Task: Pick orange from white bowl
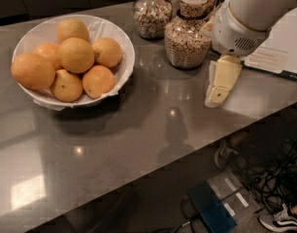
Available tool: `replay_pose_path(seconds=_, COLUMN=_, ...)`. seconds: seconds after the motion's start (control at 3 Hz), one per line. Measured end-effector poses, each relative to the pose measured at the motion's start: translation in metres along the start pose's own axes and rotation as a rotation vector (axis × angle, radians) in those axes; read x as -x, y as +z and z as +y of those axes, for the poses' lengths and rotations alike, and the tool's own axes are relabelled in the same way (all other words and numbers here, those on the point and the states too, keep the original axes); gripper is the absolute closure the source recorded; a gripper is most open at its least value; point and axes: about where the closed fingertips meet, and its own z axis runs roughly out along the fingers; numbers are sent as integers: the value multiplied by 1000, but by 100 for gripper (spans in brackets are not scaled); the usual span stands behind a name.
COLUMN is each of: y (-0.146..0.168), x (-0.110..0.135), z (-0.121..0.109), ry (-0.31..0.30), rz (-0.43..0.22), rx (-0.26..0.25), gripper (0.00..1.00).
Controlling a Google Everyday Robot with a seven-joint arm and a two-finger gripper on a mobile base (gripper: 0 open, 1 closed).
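Observation:
The white bowl (123,47) with a crinkled paper liner stands at the back left of the grey counter (139,130). It holds several yellow-orange oranges; one orange (76,55) lies on top of the pile, and a larger, deeper-orange one (32,72) sits at the bowl's left edge. My gripper (214,98) hangs from the white arm (250,13) over the right part of the counter, pointing down, well to the right of the bowl and just right of the jars. It holds nothing.
Two glass jars of cereal (187,35) (152,14) stand at the back between bowl and gripper. A printed sheet (279,52) lies at the right. The counter's front edge runs diagonally; below are cables, a blue box (211,208) and a shoe (284,221).

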Motion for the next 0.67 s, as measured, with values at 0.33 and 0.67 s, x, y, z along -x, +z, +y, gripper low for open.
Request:
replay_pose_path(seconds=0.33, y=0, x=0, z=0, ry=0, rz=0, rx=0, gripper=0)
replay_pose_path(seconds=0.67, y=13, x=14, z=-5, ry=-21, rz=-31, rx=-3, gripper=0)
